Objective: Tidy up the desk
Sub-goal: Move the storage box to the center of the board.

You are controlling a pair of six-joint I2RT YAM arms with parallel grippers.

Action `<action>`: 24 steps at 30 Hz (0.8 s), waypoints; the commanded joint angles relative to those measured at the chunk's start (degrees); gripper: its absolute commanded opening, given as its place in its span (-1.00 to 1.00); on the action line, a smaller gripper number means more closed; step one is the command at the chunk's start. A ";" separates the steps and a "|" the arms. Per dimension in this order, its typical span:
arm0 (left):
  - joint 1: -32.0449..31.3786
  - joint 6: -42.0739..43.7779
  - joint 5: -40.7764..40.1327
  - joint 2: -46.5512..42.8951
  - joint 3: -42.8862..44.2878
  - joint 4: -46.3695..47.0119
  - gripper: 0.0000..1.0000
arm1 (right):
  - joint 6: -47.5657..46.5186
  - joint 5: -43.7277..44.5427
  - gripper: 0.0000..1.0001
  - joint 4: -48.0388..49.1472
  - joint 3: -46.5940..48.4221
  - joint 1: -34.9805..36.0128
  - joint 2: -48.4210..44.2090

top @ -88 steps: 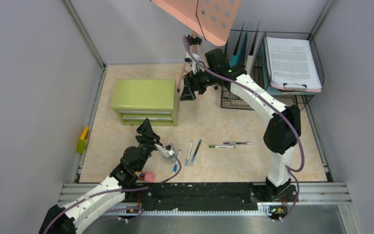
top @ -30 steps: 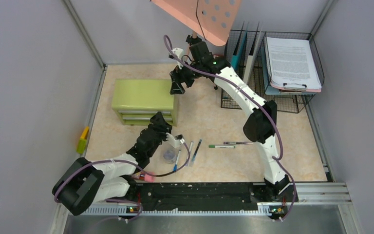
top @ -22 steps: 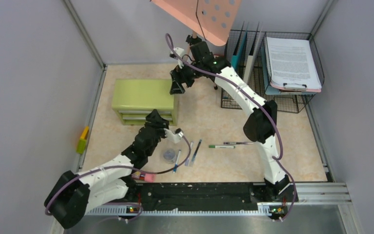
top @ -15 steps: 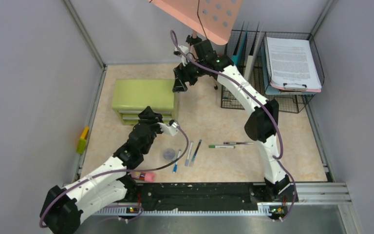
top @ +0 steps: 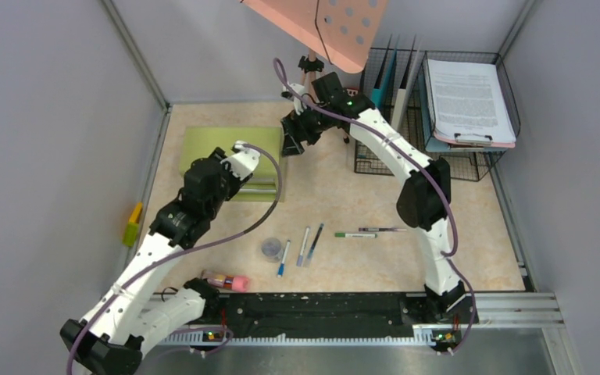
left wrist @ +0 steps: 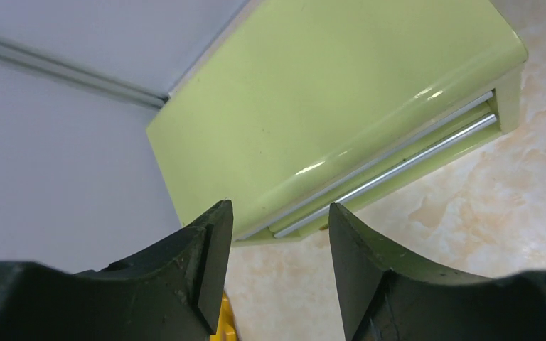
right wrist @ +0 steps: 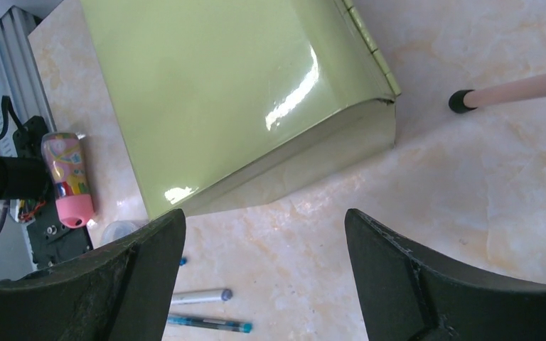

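The desk [top: 375, 266] is a pale peach marbled top. On it lie a small clear round cup [top: 271, 248], a blue pen [top: 282, 258], a silver pen [top: 303, 246], a dark pen [top: 316, 234], a green marker [top: 355, 234] and a pink-capped tube [top: 227, 281]. My left gripper [top: 201, 186] hangs open and empty, high over the front left of the green drawer cabinet [top: 230, 148]. The left wrist view shows the gripper [left wrist: 281, 213] facing the cabinet [left wrist: 327, 92]. My right gripper [top: 291, 144] is open and empty beside the cabinet's right end. It also shows in the right wrist view [right wrist: 264, 217].
A yellow-green object [top: 133, 223] lies against the left wall. A wire file rack [top: 387, 109] and a paper tray [top: 469, 98] stand at the back right. A pink perforated stand [top: 320, 27] rises at the back, its foot [right wrist: 462, 101] near my right gripper.
My left gripper has risen and moved up and left, from beside the cup and pens to over the cabinet's front. The cup stays on the desk. My right gripper shifted slightly left.
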 commanded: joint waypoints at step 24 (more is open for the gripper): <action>32.69 -35.14 9.40 10.73 22.00 -18.09 0.29 | -3.29 9.70 0.65 7.09 -16.80 6.64 -11.40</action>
